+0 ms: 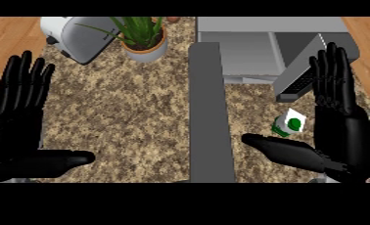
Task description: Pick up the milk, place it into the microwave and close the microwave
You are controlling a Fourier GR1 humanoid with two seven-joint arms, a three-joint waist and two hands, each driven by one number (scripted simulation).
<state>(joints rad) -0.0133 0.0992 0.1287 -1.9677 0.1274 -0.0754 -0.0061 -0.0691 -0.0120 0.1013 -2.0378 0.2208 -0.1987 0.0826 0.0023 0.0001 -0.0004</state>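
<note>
One white-and-green milk carton (290, 123) near right, beside open-fingered, empty right hand (338, 121); one grey microwave (271, 48) far right; left hand (22, 116) likewise spread, empty.

Milk carton (290, 123): white with green dot, standing tilted just in front of the microwave (253, 48), whose door (210, 111) is hanging open.

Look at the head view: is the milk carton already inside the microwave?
No, the milk carton stands on the counter beside the open right hand, outside the microwave.
</note>
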